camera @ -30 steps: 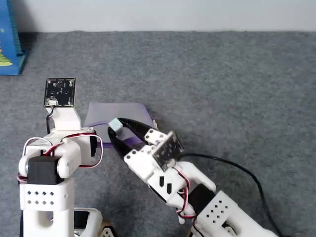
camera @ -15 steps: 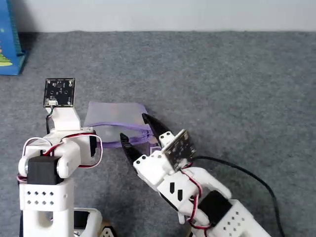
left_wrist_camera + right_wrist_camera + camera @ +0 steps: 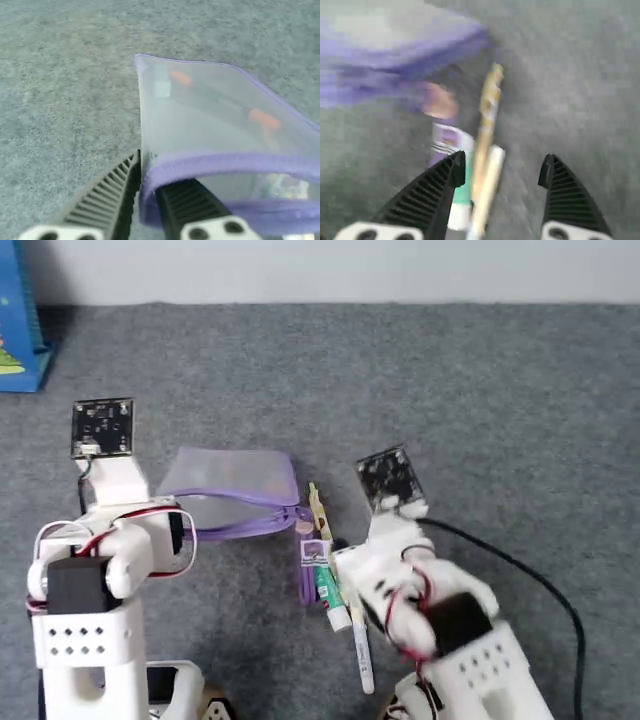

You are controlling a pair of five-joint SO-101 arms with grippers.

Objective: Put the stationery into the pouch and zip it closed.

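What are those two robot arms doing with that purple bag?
They are packing a see-through purple pouch. The left pincer pinches the pouch's purple rim and holds it up. The right pincer is open and hovers over a bunch of pens lying on the grey mat just outside the pouch's mouth. A few things are already inside, and the pouch is not zipped yet.

A purple pouch (image 3: 235, 485) lies on the grey table (image 3: 480, 390), stationery (image 3: 328, 590) just beside its open end.
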